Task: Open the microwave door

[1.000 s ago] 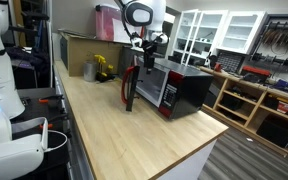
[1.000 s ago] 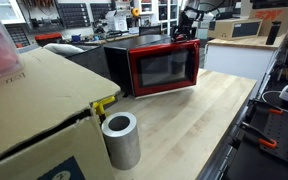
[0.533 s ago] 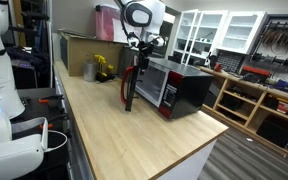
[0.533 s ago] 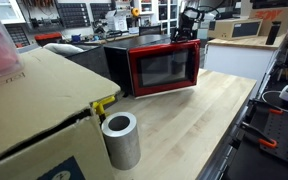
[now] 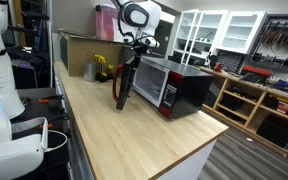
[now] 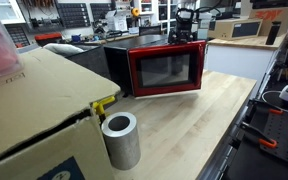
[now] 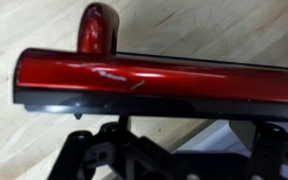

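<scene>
The microwave [image 5: 184,88] stands on the wooden counter, its black casing also showing in an exterior view [image 6: 117,58]. The microwave door [image 5: 124,85] stands swung out from the oven, edge-on in this view. In an exterior view the door's red frame and dark window [image 6: 164,68] face the camera. My gripper [image 5: 135,45] is at the door's top free corner, and an exterior view shows it just above and behind the door's top edge [image 6: 187,28]. In the wrist view the door's glossy red top edge [image 7: 154,78] crosses the frame, with my gripper [image 7: 174,140] open and its black fingers spread wide right against it.
A big brown cardboard box [image 5: 79,48] stands at the back of the counter [image 5: 134,140], and it is close in front in an exterior view [image 6: 34,110]. A grey cylinder [image 6: 121,140] and a yellow object [image 5: 104,68] stand beside it. Shelving stands past the counter's end [image 5: 244,100].
The door has swung further out from the microwave, and my gripper has moved with its top edge, away from the oven body.
</scene>
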